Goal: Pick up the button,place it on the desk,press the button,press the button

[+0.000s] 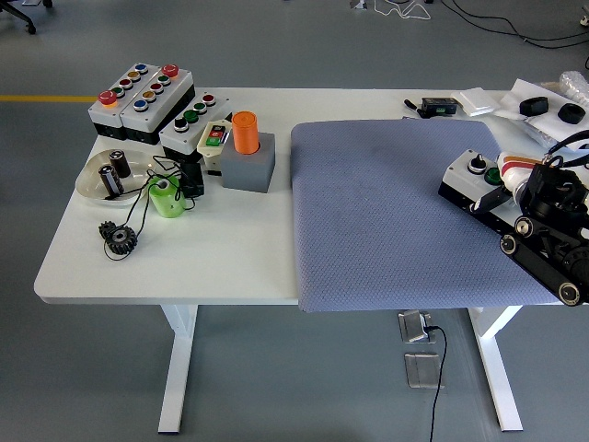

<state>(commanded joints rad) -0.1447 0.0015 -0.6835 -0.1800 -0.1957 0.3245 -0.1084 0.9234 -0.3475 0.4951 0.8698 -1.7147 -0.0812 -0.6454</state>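
The black-and-white five-fingered right hand (526, 189) comes in from the right edge with its fingers (489, 199) curled round the white-topped, black-based button box (474, 178), gripping it at the right side of the blue-grey textured mat (386, 212). No lettering on the box is legible. The mat's middle and left lie bare, on the white table (212, 249).

Right arm (552, 262) entering from the frame's lower right edge, black and jointed, angled up-left toward mid-right of the frame, its right hand (515, 184) with fingers curled around the near end of the button box (474, 180); left arm nowhere in the frame.
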